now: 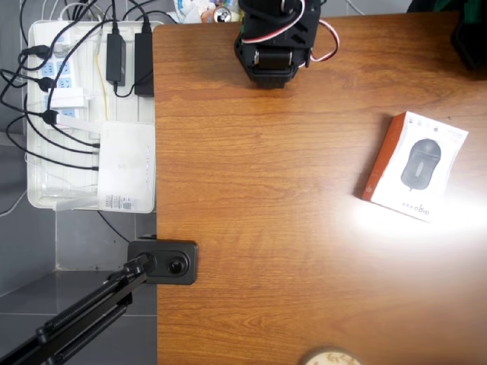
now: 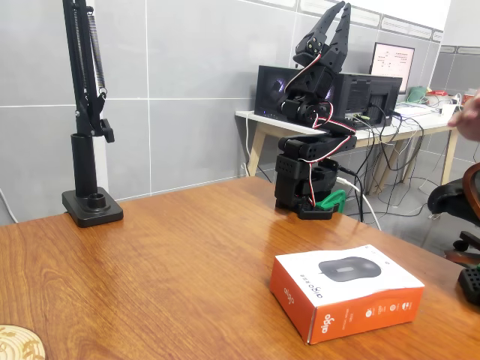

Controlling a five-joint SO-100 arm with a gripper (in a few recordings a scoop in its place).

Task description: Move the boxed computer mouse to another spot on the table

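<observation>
1. End effector (image 2: 335,16) raised high above the arm's base in the fixed view, pointing up, fingers slightly parted, holding nothing.
2. Boxed computer mouse (image 2: 346,291) lying flat on the worktop (image 2: 172,247), well apart from the arm's base, toward the camera.
3. White cardboard face (image 1: 421,165) with a dark grey mouse pictured; orange-red side edge.
4. Small dark logo on the box, reading "aigo".
5. Worktop: reddish-brown wood-grain laminate, glare patch just beside the box in the overhead view.

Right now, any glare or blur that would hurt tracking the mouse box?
Overhead view: a bright glare patch on the table washes out the lower edge of the boxed computer mouse. Fixed view: the box is evenly lit and sharp; the gripper points up, jaws slightly apart.
</observation>
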